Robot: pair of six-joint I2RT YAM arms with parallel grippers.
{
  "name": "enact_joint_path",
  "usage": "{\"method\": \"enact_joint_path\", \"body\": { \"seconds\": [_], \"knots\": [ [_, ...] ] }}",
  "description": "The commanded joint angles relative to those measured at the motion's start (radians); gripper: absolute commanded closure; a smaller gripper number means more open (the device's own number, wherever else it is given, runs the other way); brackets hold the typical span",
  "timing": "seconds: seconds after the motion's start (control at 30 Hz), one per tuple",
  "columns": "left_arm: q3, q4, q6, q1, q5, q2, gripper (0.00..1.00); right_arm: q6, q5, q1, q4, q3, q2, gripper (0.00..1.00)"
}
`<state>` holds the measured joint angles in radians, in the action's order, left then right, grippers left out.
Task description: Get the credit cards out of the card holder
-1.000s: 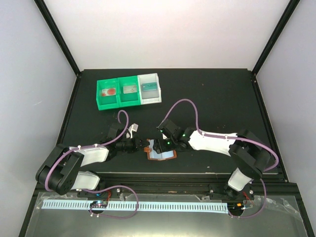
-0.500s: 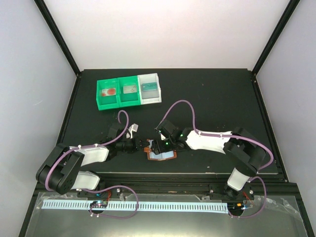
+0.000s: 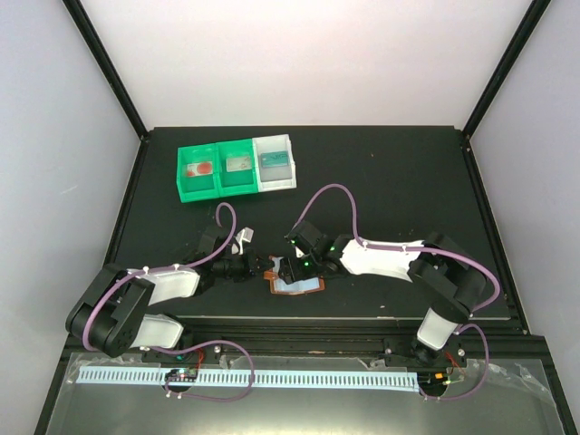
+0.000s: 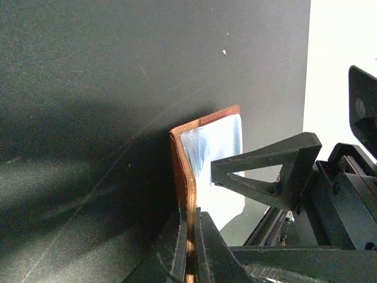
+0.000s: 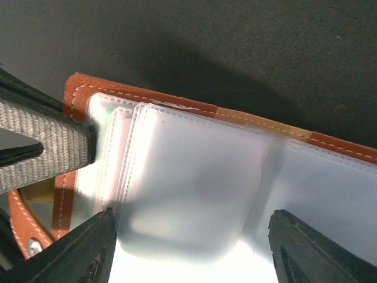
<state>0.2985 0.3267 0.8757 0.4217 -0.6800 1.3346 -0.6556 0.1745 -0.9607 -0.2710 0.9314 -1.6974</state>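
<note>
Black left arm (image 3: 113,313) and right arm (image 3: 458,281), white forearm shells (image 3: 385,260), looping purple cables (image 3: 337,188), green status light (image 3: 337,243)

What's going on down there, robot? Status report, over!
Left gripper shut on the wallet cover. Right gripper open over its clear pockets. Three cards already in the bins. Nothing in the way.
</note>
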Motion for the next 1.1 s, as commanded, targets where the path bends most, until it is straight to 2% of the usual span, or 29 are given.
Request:
{"method": "enact_joint_path", "body": {
  "seconds": [0.0, 0.73, 1.07],
  "knots": [
    [0.007, 0.004, 0.002, 0.008, -0.004, -0.028, 0.98, 0.014, -0.062, -0.007, -0.033, 0.007, -0.009, 0.29],
    [0.004, -0.013, 0.014, 0.009, 0.012, -0.039, 0.99, 0.038, -0.3, -0.006, -0.182, -0.005, 0.085, 0.33],
    [0.008, -0.011, 0.012, 0.009, 0.025, -0.032, 0.98, 0.045, -0.382, 0.009, -0.205, -0.059, 0.159, 0.39]
  ]
}}
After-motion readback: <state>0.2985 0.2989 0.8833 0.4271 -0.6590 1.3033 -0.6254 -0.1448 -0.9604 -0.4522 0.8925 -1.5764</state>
